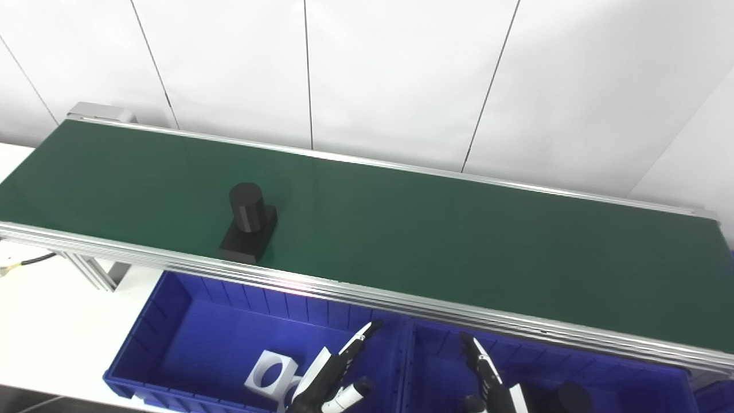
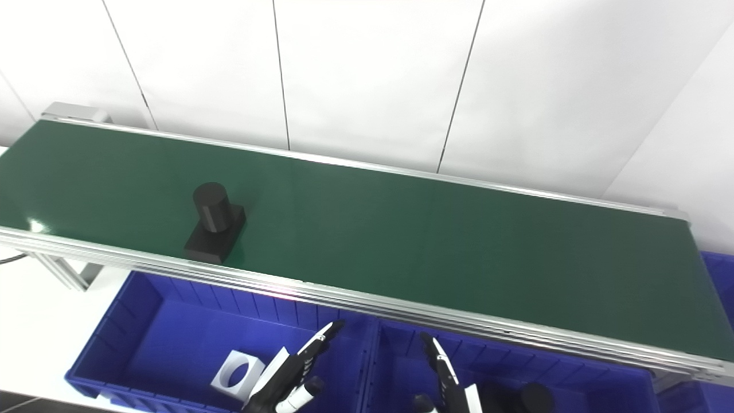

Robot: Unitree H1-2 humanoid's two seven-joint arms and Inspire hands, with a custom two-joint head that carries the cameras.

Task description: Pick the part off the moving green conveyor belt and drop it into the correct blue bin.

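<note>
Here, long green conveyor belt with aluminium rails, right end cut off. Below its near edge, two blue plastic bins: left bin holding a white block with a round hole, right bin holding a partly hidden black part. Black cylinder-on-square-base part near the belt's near edge, leftward, well apart from both hands. Left hand and right hand over the bins, cropped by the bottom edge, fingers spread, empty.

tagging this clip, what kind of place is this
Likely a factory-style sorting cell or lab mock-up: a green conveyor belt carrying a black part, with blue bins below its near edge.
</note>
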